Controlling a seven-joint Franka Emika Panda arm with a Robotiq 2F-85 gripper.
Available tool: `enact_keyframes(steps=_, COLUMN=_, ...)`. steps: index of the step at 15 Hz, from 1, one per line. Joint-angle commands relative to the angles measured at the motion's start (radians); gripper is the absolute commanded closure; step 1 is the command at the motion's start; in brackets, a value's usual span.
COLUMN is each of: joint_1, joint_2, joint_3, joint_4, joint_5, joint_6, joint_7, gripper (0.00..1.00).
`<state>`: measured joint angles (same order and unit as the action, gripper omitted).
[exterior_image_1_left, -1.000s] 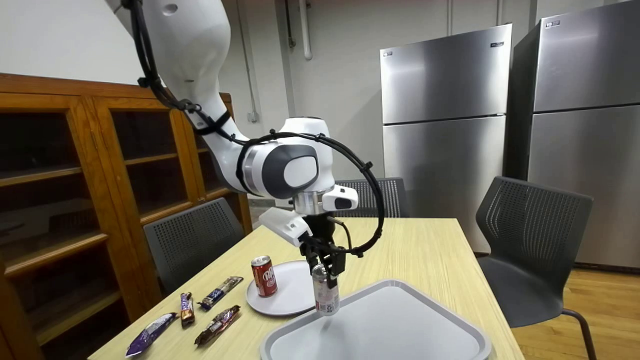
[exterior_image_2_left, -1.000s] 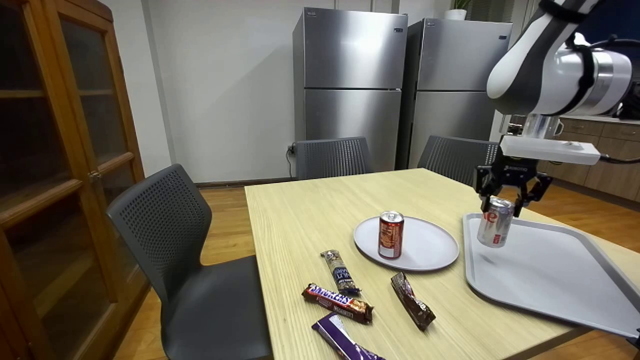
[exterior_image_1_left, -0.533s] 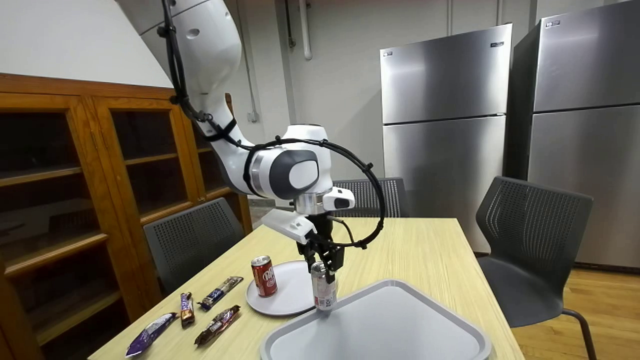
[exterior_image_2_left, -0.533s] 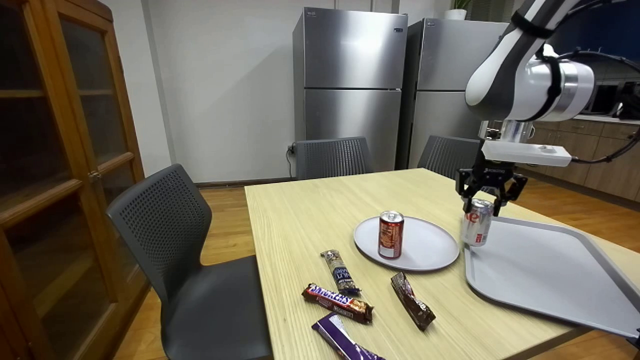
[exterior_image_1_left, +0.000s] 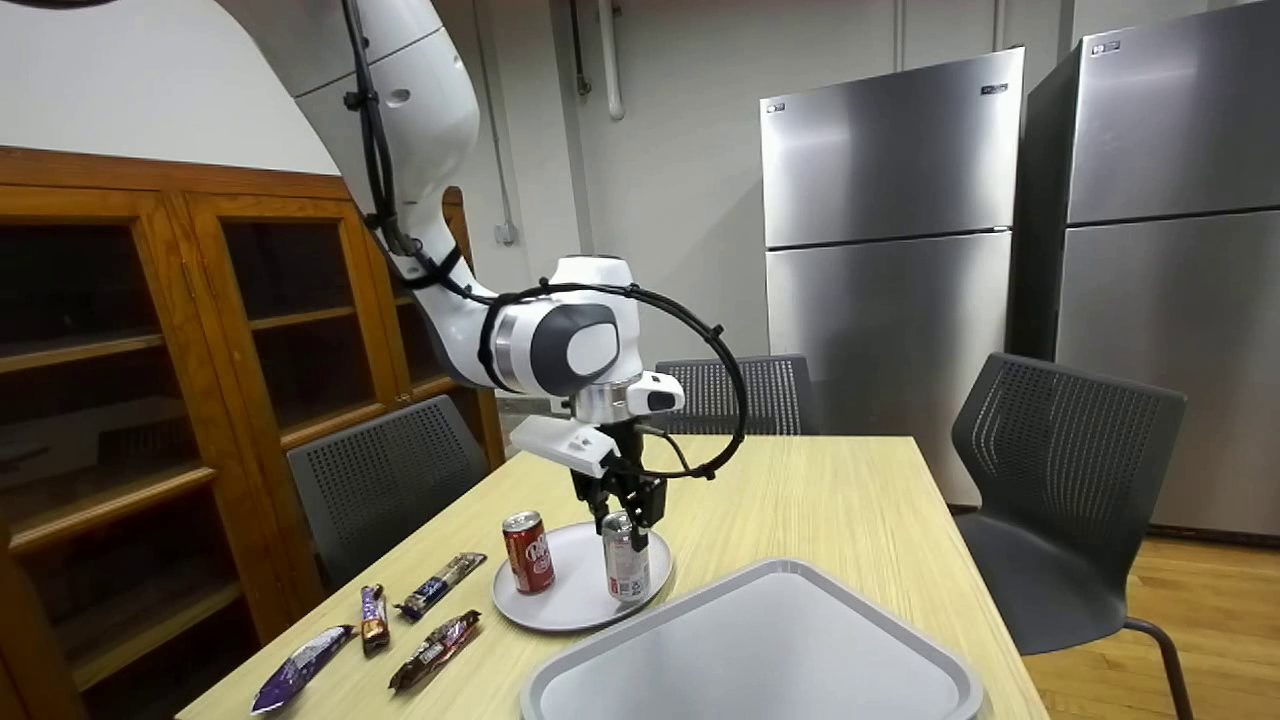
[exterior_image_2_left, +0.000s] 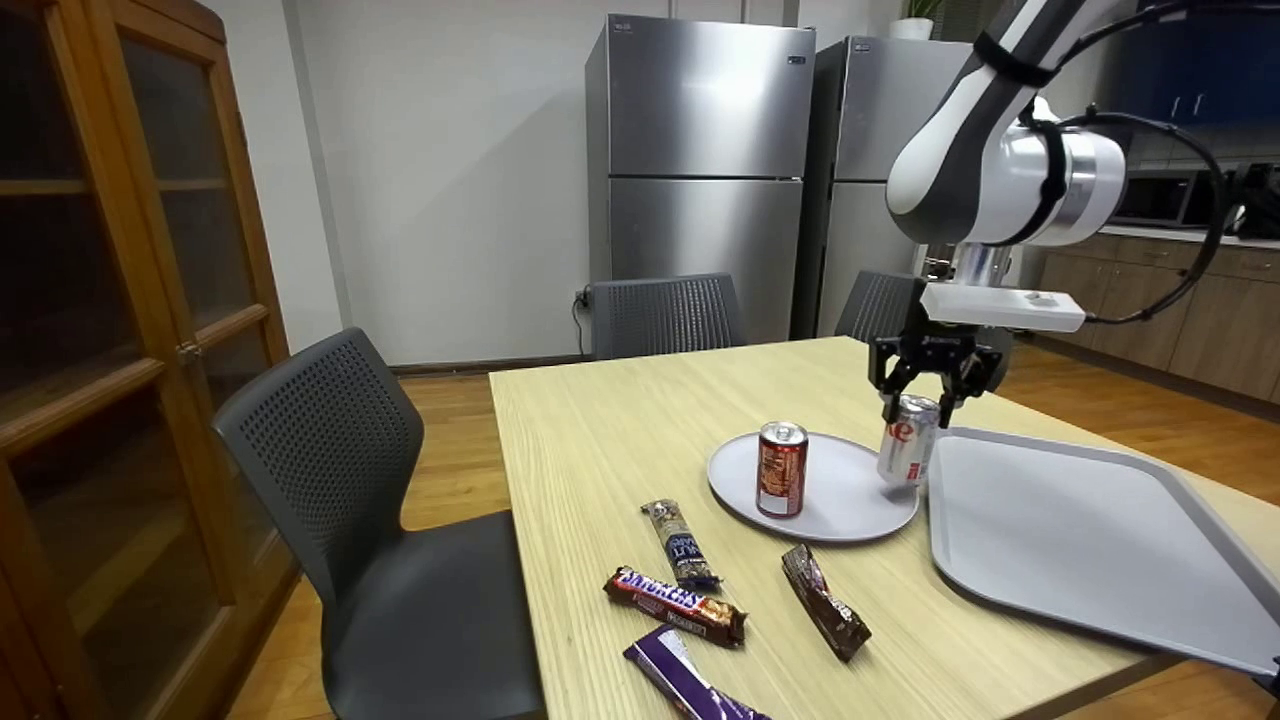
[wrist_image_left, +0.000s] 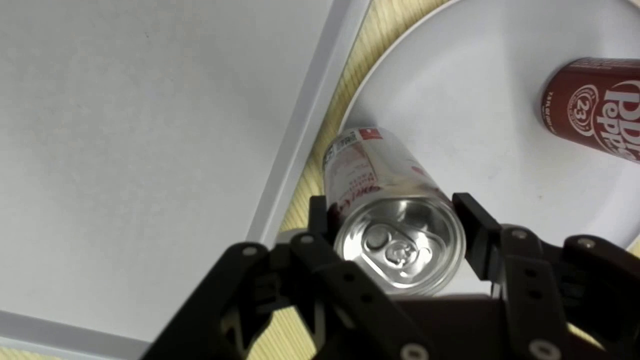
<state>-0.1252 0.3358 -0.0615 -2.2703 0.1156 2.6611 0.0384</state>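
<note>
End effector (exterior_image_2_left: 918, 411) pinching silver-and-red cylindrical metal can (wrist_image_left: 392, 207) near wrist frame centre — moved from above rectangular grey tray (wrist_image_left: 150, 150) to over round pale-grey plate (wrist_image_left: 475, 125) — carry's clear of tray.

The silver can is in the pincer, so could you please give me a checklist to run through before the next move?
1. The silver can gripped by the pincer from both sides: ok.
2. The red can upright on the plate: ok.
3. The silver can apart from the red can: ok, bare plate shows between them.
4. The silver can apart from the tray: ok, a strip of table shows between them in the wrist view.
5. Its base clear of the plate's rim: cannot tell; it overlaps the rim in the wrist view.
6. Its base touching the plate: cannot tell.
</note>
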Motion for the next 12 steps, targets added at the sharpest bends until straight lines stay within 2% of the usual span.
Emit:
enact_keyframes(steps=1, joint_1=0.008, joint_2=0.023, joint_3=0.027, joint_4=0.054, joint_5=0.014, joint_6=-0.039, joint_7=-0.028, gripper=0.62)
enact_keyframes(steps=12, joint_1=0.05, joint_2=0.095, joint_3=0.028, joint_4=0.116, joint_5=-0.021, joint_6=-0.022, joint_7=-0.01, gripper=0.62)
